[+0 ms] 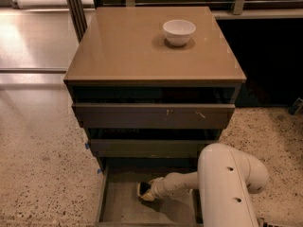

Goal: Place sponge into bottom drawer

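Claw [147, 194] is noted low inside the bottom drawer [118, 211], which is pulled out beneath the two shut drawers above it. Arm [227, 188] is reached in from the right, with its white elbow bulking over the drawer's right side.

Sponge [142, 188] is read as the dark patch with a yellow edge at the claw's tip, over the left-centre of the drawer floor, toward the back. Whether it is resting on the floor or held just above it cannot be told. Claw state cannot be told either, grasping or released, since sponge and claw are seen merged at the tip.

Step in hand is judged to be the release. Task is judged nearly complete, with only letting go and withdrawal left.

Notes for doing it well:
- Sponge is to be lowered until the floor is met, so that it is not dropped and bounced.
- Claw is to be opened fully before any lift, so that soft foam is not dragged along.
- Withdrawal is best made upward and toward the front, clear of the middle drawer [151, 148] overhanging the back.
- Thin side walls are to be avoided by the forearm.

White bowl [179, 31] on the tabletop [128, 51] is well apart and is not concerned.
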`<control>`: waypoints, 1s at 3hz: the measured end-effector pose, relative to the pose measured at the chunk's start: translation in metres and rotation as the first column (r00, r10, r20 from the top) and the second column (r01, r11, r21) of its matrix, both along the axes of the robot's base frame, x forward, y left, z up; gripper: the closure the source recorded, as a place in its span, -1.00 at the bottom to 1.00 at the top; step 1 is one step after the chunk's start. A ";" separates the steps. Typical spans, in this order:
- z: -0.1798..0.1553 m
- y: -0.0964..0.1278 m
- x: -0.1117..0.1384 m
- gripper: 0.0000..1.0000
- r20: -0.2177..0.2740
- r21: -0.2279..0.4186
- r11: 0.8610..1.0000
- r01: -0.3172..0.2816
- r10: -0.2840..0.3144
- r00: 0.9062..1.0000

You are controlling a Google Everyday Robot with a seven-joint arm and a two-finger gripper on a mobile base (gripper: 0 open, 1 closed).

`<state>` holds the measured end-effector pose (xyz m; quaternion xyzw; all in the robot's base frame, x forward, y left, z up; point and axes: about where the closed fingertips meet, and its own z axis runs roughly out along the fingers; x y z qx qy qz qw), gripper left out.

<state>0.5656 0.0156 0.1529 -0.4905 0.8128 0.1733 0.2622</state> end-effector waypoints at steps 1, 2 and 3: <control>0.000 0.000 0.000 -0.16 0.000 0.000 1.000 0.000 0.000 1.000; 0.000 0.000 0.000 -0.63 0.000 0.000 1.000 0.000 0.000 1.000; 0.000 0.000 0.000 -1.00 0.000 0.000 1.000 0.000 0.000 1.000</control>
